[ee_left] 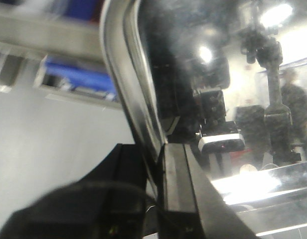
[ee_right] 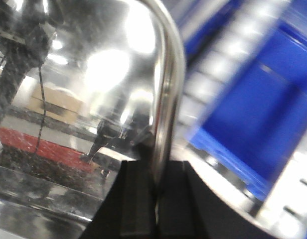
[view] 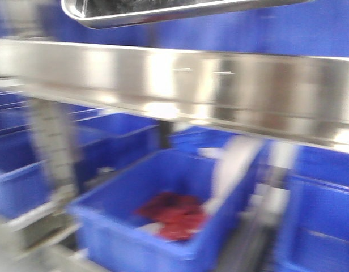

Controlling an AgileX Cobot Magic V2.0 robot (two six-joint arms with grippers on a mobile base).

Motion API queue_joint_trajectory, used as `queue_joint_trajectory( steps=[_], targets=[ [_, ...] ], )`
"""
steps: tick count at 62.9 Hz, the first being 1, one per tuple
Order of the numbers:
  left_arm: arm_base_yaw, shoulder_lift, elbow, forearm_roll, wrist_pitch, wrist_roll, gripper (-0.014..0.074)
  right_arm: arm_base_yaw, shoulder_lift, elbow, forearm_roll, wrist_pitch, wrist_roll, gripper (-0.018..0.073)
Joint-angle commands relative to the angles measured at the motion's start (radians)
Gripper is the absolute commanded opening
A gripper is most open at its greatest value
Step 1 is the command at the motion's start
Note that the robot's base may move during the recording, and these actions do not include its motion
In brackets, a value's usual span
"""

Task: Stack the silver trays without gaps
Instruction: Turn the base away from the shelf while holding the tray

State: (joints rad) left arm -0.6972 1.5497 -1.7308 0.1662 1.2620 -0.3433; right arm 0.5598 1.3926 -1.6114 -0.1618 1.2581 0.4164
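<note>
Left hand (ee_left: 154,186) is clamped on the rolled rim of a silver tray (ee_left: 218,74), one black pad outside the rim and the other inside against the mirror-bright wall, so the thin edge is pinched rather than the pan being cupped from below. Such a grip at the rim probably keeps the underside free, which a gapless nesting into another pan would need. In the front view the tray hangs at the very top of the picture, only its lower side and part of the rim showing, tipped slightly, and directly above the long steel shelf rail (view: 174,85). That rail's front edge is the nearest thing to catch on; how much room lies above cannot be told, since the frame cuts it off. Below the rail stands a blue bin (view: 106,232) with a red bundle (view: 174,215) in it, well apart from the tray. Farther right, the right hand (ee_right: 156,201) is likewise shut tight on the rim, pads either side of it, seemingly at the opposite end, so the load is shared and kept from swinging. No second tray is in view, so where the stack waits cannot be told.
</note>
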Motion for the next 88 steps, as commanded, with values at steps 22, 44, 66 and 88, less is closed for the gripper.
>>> queue_joint_trajectory(
  steps=[22, 44, 66, 88],
  targets=[
    [-0.017, -0.035, -0.027, -0.016, 0.041, 0.035, -0.0048, 0.008, -0.038, -0.033, 0.010, -0.006, -0.015, 0.0057],
    [-0.017, -0.035, -0.027, -0.018, 0.041, 0.035, -0.0048, 0.008, -0.038, -0.033, 0.010, -0.005, -0.015, 0.0057],
    [-0.017, -0.035, -0.027, -0.020, 0.041, 0.035, -0.0048, 0.008, -0.038, -0.033, 0.010, -0.004, -0.015, 0.0057],
    [-0.017, -0.035, -0.027, -0.020, 0.041, 0.035, -0.0048, 0.008, -0.038, -0.033, 0.010, -0.004, -0.015, 0.0057]
  ],
)
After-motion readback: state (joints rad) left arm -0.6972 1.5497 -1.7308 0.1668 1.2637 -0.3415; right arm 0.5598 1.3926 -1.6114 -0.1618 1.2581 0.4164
